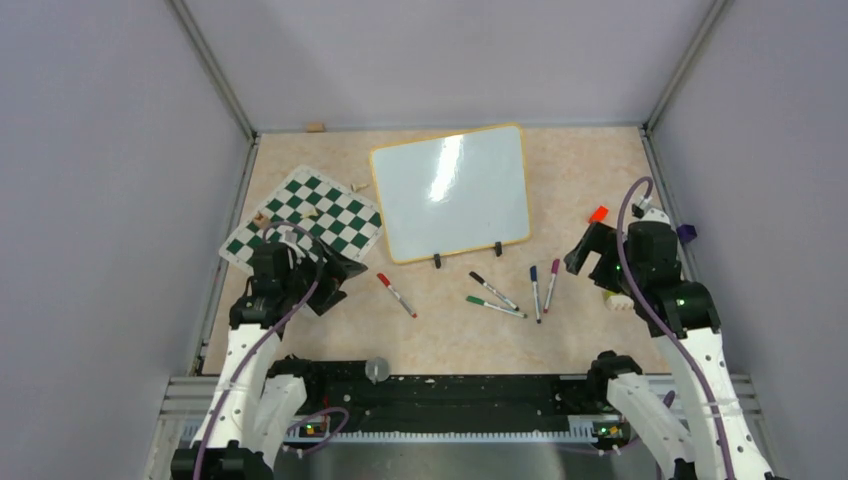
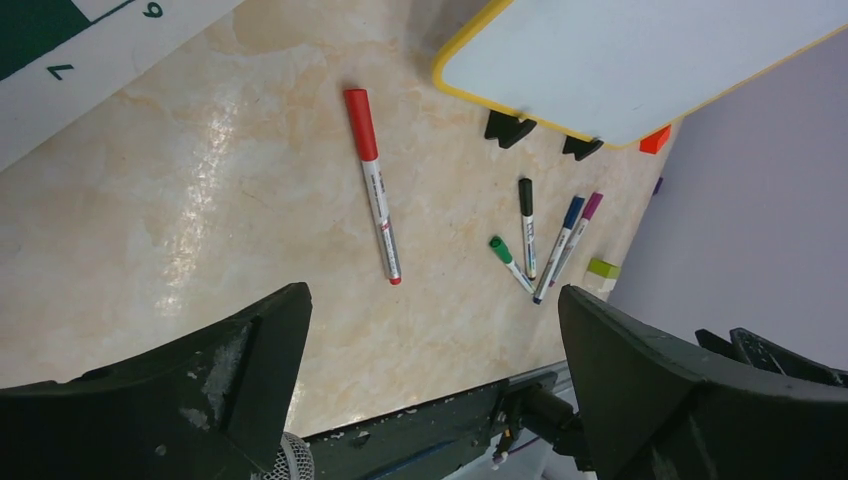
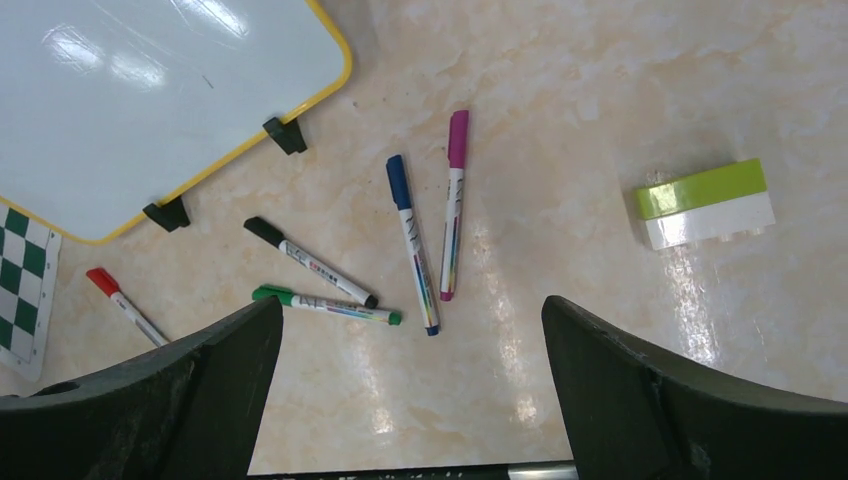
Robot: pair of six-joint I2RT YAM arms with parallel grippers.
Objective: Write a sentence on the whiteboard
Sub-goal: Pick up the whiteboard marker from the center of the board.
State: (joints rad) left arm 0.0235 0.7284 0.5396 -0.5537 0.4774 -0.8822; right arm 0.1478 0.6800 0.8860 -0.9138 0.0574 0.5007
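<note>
On the table (image 1: 580,170), items are listed from left to right. At the far left a chess mat (image 1: 303,218) is laid flat and skewed. The left gripper (image 1: 335,275) is held over the mat's near corner; in the left wrist view its fingers (image 2: 250,370) are seen spread wide, and nothing is gripped between them. A red marker (image 1: 397,295) is laid alone on bare tabletop just right of this gripper, capped, with its cap toward the mat.

The whiteboard (image 1: 452,190) is placed flat near the middle of the table toward the far side, slightly rotated, with its left edge right at the mat's right corner. Glare is reflected from its white face, and two black clips (image 1: 437,261) are fixed on its near long edge.

Four capped markers are scattered near the clips: black (image 1: 493,290), green (image 1: 495,306), blue (image 1: 535,292) and magenta (image 1: 551,285). The black and green ones lie close together, the blue and magenta ones almost parallel.

The right gripper (image 1: 585,250) is held right of these markers; its fingers (image 3: 640,390) are likewise parted widely and nothing is held. A green-and-white block (image 3: 705,203) is set below it, and an orange block (image 1: 598,213) lies farther back.
</note>
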